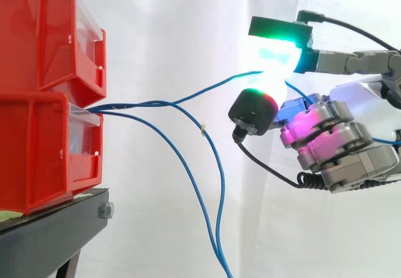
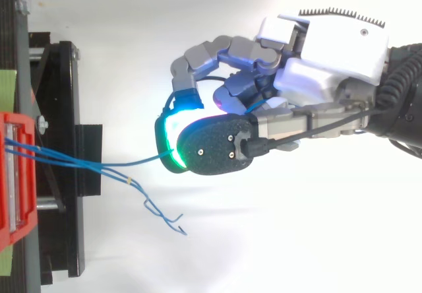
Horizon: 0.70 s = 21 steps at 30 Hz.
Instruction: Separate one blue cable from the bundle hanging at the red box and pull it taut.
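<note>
Off the front edge of the lower red bin, where the bundle leaves it, one blue cable climbs away to the right. It runs on toward the palm between the glowing fingertips of the hand, which pinches it with one pad above and one below. The strand has a soft bow in it, so I judge the separating done and the tightening only half done.

To finish well, the hand should draw straight back from the bin along the cable's own line, slowly and with a firm pinch, stopping as the bow goes out. A sideways or downward pull would drag the cable on the bin's lip. Just off that front edge the held strand crosses the other cables. It may be twisted with them there, though the crossing is too fine to read. If so, they would lift with it, and a slight raise might help it slip free. Those others droop well below the hand, one carrying a small pale tie, and their loose ends hang past the stand's front edge.

The lower bin sits on the black stand at its front edge, with a second red bin stacked on it. Behind hangs a white curtain, and between bins and hand there is open room save for the cables.
</note>
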Tool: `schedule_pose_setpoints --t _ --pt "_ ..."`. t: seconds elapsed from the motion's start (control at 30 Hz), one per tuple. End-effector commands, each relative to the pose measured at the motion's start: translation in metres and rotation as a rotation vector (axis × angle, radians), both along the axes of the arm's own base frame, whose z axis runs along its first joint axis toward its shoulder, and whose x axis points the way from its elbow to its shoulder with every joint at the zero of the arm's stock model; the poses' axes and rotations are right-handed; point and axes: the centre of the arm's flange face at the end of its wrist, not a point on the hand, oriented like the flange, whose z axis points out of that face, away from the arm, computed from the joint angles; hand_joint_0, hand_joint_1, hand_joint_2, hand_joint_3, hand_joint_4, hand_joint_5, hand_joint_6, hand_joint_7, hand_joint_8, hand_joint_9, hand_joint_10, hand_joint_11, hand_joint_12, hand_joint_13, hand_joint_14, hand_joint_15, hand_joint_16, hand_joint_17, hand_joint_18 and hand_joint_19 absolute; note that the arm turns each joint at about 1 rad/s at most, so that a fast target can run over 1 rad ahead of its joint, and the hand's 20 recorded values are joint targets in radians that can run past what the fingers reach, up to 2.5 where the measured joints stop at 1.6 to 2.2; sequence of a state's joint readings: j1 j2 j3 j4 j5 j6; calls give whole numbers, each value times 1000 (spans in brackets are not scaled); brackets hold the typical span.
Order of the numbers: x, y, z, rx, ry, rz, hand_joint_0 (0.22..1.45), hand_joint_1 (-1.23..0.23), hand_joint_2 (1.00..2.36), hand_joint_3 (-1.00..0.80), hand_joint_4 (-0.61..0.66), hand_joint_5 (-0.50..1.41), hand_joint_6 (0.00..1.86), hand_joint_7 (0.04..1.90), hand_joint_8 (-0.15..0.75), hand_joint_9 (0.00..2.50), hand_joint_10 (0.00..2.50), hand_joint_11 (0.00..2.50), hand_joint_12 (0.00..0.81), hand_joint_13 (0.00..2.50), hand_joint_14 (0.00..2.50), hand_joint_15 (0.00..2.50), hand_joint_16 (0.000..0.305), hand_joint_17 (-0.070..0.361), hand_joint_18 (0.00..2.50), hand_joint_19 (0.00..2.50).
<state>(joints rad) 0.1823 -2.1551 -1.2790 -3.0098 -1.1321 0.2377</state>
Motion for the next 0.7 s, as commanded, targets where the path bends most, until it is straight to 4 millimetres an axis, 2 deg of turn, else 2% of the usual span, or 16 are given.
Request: schedule_pose_setpoints --t 0.0,0.67 --pt "0 0 0 0 0 0 642 -767 1013 2 -45 -134 904 1350 279 871 2500 1946 419 1053 2500 2185 48 108 1496 1735" --pt "0 -1 0 0 -1 -3 643 -767 1014 1 -45 -135 904 1354 284 862 2500 1957 427 1042 2500 2198 48 108 1495 1734"
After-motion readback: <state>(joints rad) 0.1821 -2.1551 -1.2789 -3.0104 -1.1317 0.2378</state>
